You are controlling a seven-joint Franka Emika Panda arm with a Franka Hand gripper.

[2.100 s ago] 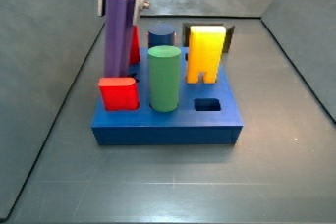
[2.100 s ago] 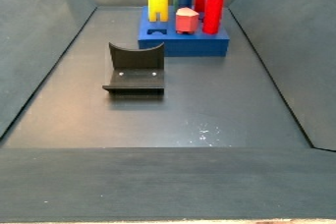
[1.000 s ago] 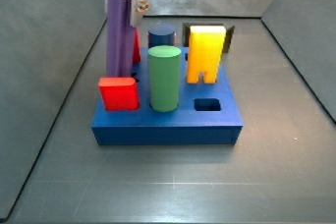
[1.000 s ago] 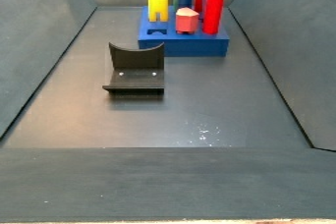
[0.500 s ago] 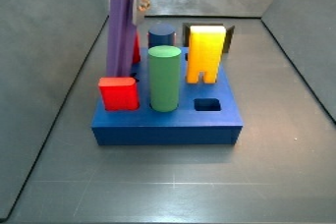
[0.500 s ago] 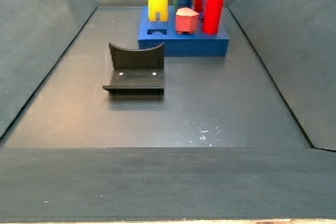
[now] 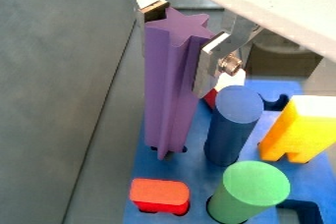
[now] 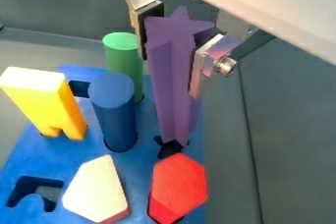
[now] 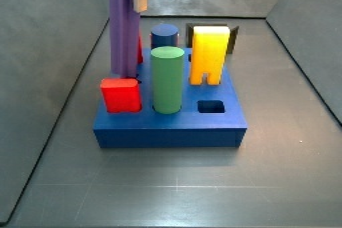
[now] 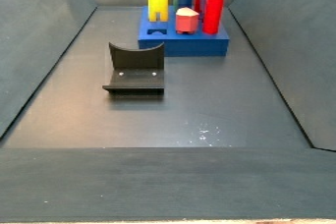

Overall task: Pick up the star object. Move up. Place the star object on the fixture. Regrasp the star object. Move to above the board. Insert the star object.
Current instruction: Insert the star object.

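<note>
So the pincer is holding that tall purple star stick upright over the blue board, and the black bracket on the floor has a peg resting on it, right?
Not quite. The pincer does hold the purple star stick upright over the blue board, but the black bracket on the floor is bare: a side view shows nothing resting on it.

My gripper (image 8: 175, 27) flanks the top of the star object (image 8: 174, 81), which is held upright just above the board (image 9: 174, 127) at upper centre. The fixture (image 10: 134, 69) sits apart, mid-left.
</note>
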